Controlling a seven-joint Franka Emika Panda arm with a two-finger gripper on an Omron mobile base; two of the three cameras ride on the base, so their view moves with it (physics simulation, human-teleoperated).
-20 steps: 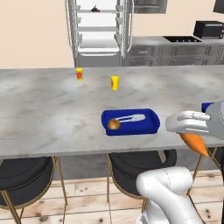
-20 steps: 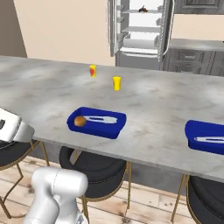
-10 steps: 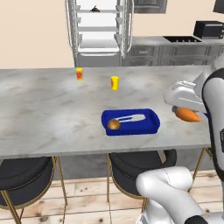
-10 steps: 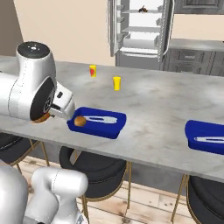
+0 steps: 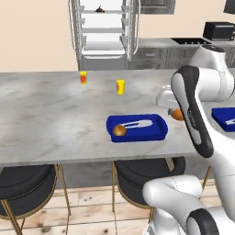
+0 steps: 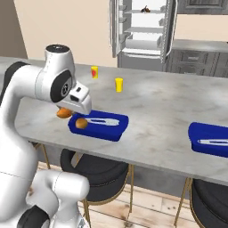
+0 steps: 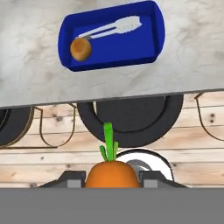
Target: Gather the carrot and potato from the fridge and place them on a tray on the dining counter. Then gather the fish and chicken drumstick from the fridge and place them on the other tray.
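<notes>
My gripper (image 7: 113, 180) is shut on an orange carrot (image 7: 112, 173) whose green top points away from the hand. In the left base view the carrot (image 5: 177, 114) hangs in the gripper (image 5: 174, 111) just past the right end of a blue tray (image 5: 156, 133) on the dining counter. From the right base view, the carrot (image 6: 63, 112) is at the tray's (image 6: 113, 130) left end, under the gripper (image 6: 67, 111). A brown potato (image 5: 119, 131) (image 6: 81, 123) (image 7: 80, 49) lies in that tray (image 7: 114, 61) beside white tongs (image 7: 111, 27). A second blue tray (image 6: 209, 139) (image 5: 225, 120) sits farther along. Something small and dark (image 5: 99, 9) lies on the open fridge's top shelf, too small to name.
A yellow cup (image 5: 120, 86) and a red-and-yellow cup (image 5: 83, 77) stand on the marble counter (image 5: 50, 119) behind the tray. Black round stools (image 5: 27, 186) (image 7: 131, 116) sit under the counter's near edge. The open fridge (image 6: 141, 26) stands at the back.
The arm has swung up from low at the counter's front edge, carrying the carrot over to the end of the tray that holds the potato. The grip has not changed.
</notes>
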